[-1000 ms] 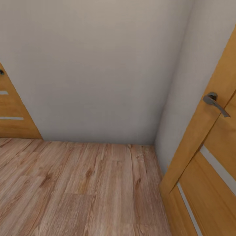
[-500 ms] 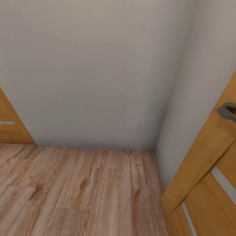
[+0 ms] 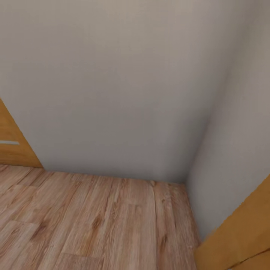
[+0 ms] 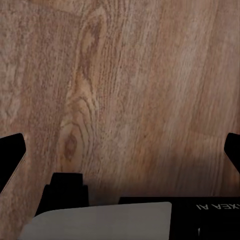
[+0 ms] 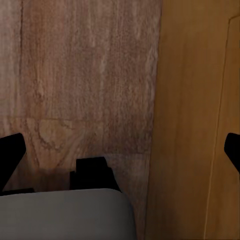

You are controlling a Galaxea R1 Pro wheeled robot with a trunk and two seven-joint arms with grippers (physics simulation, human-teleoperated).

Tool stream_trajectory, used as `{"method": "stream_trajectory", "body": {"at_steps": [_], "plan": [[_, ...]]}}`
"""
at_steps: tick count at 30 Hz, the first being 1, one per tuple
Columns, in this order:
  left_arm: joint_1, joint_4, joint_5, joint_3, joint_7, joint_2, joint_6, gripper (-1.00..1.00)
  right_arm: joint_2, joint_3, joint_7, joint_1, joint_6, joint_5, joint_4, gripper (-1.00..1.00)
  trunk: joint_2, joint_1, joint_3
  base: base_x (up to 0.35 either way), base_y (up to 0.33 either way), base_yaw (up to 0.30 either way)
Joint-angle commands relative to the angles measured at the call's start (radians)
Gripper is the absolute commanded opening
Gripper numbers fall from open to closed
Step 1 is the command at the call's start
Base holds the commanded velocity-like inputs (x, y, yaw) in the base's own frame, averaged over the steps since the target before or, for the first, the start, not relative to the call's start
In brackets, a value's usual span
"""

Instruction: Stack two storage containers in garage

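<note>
Walls [image 3: 112, 82]: plain grey-white, two planes meeting in a corner at approx. 4 o'clock of head view; they take up most of that view.

Floor [image 3: 93, 221]: light wood plank w/ visible grain and knots, running from 6 to 9 o'clock in head view. The same planks lie beneath both wrist cams.

Doors: orange-wood door leaf [image 3: 240, 236] at 5 o'clock, edge slanted; second orange-wood panel [image 3: 11, 142] w/ pale inlay strip at 9 o'clock, standing against the wall.

Right wrist view: orange-wood panel [image 5: 195, 120] beside the planks, a seam line near its far edge.

Left gripper [image 4: 122, 150]: black fingertips set far apart at opposite frame edges, jaws wide, nothing between them. Right gripper [image 5: 122, 150]: same config., jaws wide, holding nothing.

Storage containers: none visible in the three views; location can't be told.
</note>
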Motion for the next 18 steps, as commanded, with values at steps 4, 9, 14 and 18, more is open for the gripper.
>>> {"method": "stream_trajectory", "body": {"at_steps": [4,9,14,18], "plan": [[-0.001,0.001,0.010,-0.008,-0.004,0.000,-0.003,1.00,0.000,0.009,-0.003,-0.001,-0.004,-0.010,0.001,1.00,0.000,0.001,-0.001,0.337,0.000,0.008],[-0.001,0.001,0.010,-0.008,-0.004,0.000,-0.003,1.00,0.000,0.009,-0.003,-0.001,-0.005,-0.010,0.001,1.00,0.000,0.001,-0.001,0.338,0.000,0.181],[-0.001,0.001,0.010,-0.008,-0.004,0.000,-0.003,1.00,0.000,0.009,-0.003,-0.001,-0.004,-0.010,0.001,1.00,0.000,0.001,-0.001,0.338,0.000,0.263],[-0.001,0.001,0.010,-0.008,-0.004,0.001,-0.003,1.00,0.000,0.009,-0.003,-0.001,-0.005,-0.010,0.001,1.00,0.000,0.001,-0.001,0.337,0.000,0.284]]}}
